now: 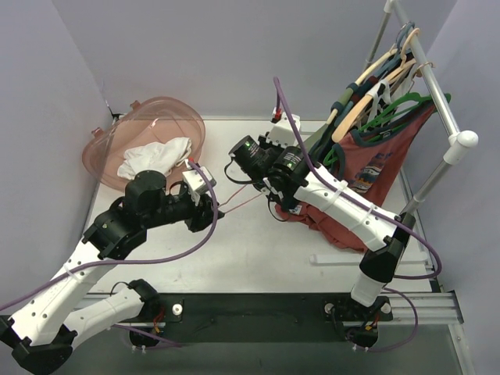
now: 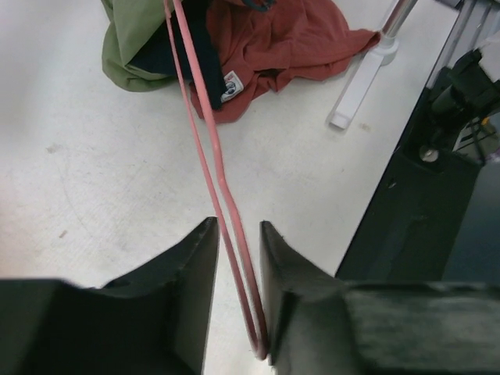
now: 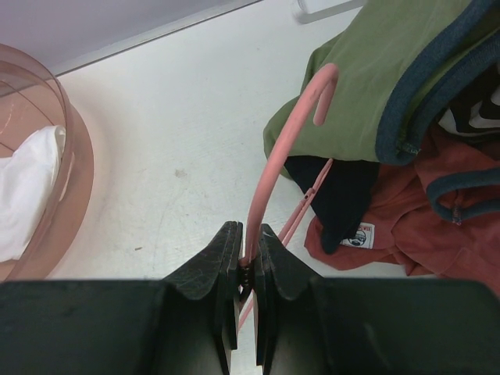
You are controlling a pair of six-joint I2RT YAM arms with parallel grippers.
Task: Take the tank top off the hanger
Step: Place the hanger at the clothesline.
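Lengthwise, the pink hanger (image 2: 216, 164) runs from between the left gripper's (image 2: 238, 234) parted jaws toward the tank top (image 2: 266, 39); the right gripper (image 3: 244, 238) clamps its neck just below the hook.

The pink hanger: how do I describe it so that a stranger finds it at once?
Find the clothes rack on the right of the table, then the heap of clothes below it. The pink hanger is in the air to the left of that heap, its hook end in the right gripper; unlike the wooden hangers above, it is thin and off the rail.
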